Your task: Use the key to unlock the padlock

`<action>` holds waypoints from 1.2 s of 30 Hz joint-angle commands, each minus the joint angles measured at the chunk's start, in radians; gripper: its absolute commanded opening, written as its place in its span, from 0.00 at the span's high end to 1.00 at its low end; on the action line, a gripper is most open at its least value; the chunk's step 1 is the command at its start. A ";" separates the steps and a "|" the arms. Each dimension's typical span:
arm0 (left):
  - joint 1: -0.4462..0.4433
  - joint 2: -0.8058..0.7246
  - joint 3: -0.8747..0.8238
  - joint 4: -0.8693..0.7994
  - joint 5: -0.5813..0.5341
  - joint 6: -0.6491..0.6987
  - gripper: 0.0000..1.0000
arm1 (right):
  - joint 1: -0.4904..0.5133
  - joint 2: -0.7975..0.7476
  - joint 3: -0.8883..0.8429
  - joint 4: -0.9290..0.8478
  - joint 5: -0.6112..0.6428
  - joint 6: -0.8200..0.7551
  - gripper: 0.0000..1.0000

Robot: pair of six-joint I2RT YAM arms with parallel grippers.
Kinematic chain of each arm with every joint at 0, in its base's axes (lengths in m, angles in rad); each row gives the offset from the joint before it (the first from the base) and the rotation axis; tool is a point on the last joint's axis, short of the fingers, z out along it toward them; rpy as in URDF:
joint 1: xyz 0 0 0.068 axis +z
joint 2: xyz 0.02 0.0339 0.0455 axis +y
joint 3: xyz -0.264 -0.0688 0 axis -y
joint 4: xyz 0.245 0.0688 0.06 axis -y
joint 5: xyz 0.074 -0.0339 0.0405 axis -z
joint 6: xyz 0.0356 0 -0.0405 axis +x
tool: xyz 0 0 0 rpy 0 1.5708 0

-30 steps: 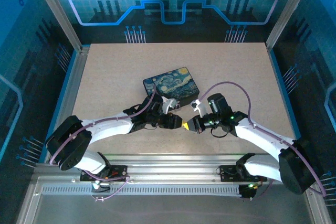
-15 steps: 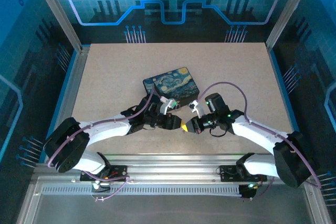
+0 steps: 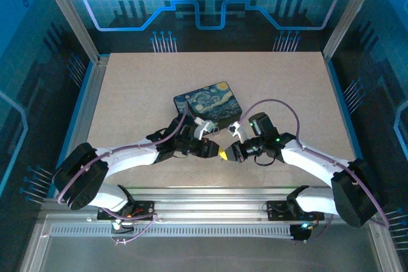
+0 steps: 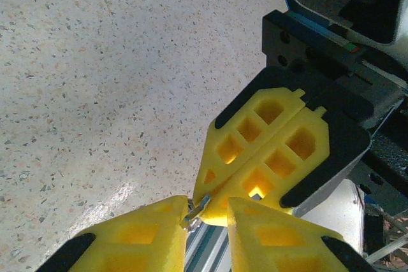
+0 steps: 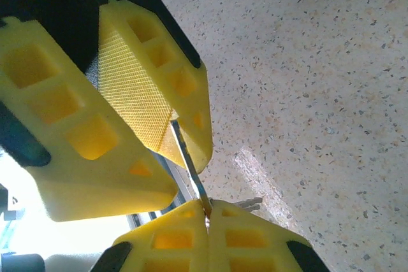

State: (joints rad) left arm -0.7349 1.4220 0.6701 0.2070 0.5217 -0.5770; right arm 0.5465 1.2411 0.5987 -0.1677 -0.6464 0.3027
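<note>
The key (image 5: 189, 169) is a thin silvery blade, seen edge-on from the right wrist. Its lower end is pinched between the tips of the right fingers (image 5: 255, 230), which are closed tight on it. Its free end reaches up into the gap between the left fingers (image 5: 95, 138) and lies close along the cross-hatched pad of the far one; whether it touches that pad I cannot tell. The left fingers stand apart and are not clamped on anything. From the left wrist the key shows as a small glint right at the inner edge of one left fingertip, with the closed right fingers pointing into the gap. From above, the two pairs of fingers meet tip to tip over the near middle of the table (image 3: 280, 81), just in front of a black box (image 3: 208, 102) with a swirly blue lid.
</note>
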 commanded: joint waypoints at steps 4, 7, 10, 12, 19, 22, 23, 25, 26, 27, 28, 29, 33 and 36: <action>0.006 -0.026 -0.003 -0.029 0.031 0.048 0.75 | -0.010 0.014 0.042 -0.045 -0.040 -0.053 0.98; 0.007 -0.031 -0.007 -0.031 0.033 0.056 0.76 | -0.011 0.021 0.043 -0.046 -0.044 -0.053 0.98; 0.008 -0.037 -0.011 -0.030 0.046 0.066 0.79 | -0.011 0.027 0.047 -0.044 -0.056 -0.053 0.97; 0.009 -0.041 -0.016 -0.022 0.059 0.071 0.88 | -0.011 0.030 0.050 -0.048 -0.066 -0.057 0.97; 0.008 -0.054 -0.038 0.009 0.094 0.083 1.00 | -0.015 0.047 0.059 -0.064 -0.076 -0.066 0.95; 0.011 -0.054 -0.047 0.015 0.084 0.082 1.00 | -0.021 0.039 0.050 -0.054 -0.076 -0.059 0.80; 0.012 -0.055 -0.050 0.017 0.079 0.079 1.00 | -0.027 0.035 0.048 -0.053 -0.076 -0.057 0.76; 0.019 -0.055 -0.059 0.028 0.076 0.067 1.00 | -0.045 0.017 0.037 -0.047 -0.072 -0.047 0.66; 0.022 -0.056 -0.062 0.035 0.075 0.063 1.00 | -0.056 0.004 0.028 -0.037 -0.071 -0.038 0.63; 0.027 -0.057 -0.067 0.044 0.075 0.056 1.00 | -0.070 -0.014 0.013 -0.015 -0.077 -0.023 0.61; 0.031 -0.058 -0.071 0.054 0.075 0.049 1.00 | -0.083 -0.034 -0.001 0.016 -0.090 -0.005 0.58; 0.035 -0.058 -0.074 0.059 0.077 0.046 1.00 | -0.094 -0.048 -0.016 0.044 -0.097 0.014 0.56; 0.051 -0.052 -0.075 0.085 0.085 0.029 1.00 | -0.114 -0.077 -0.036 0.132 -0.114 0.072 0.51; 0.065 -0.045 -0.076 0.116 0.084 0.005 1.00 | -0.115 -0.054 -0.034 0.209 -0.139 0.124 0.51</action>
State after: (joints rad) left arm -0.6853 1.3922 0.6048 0.2604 0.5747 -0.5446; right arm 0.4408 1.1786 0.5758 -0.0689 -0.7383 0.3637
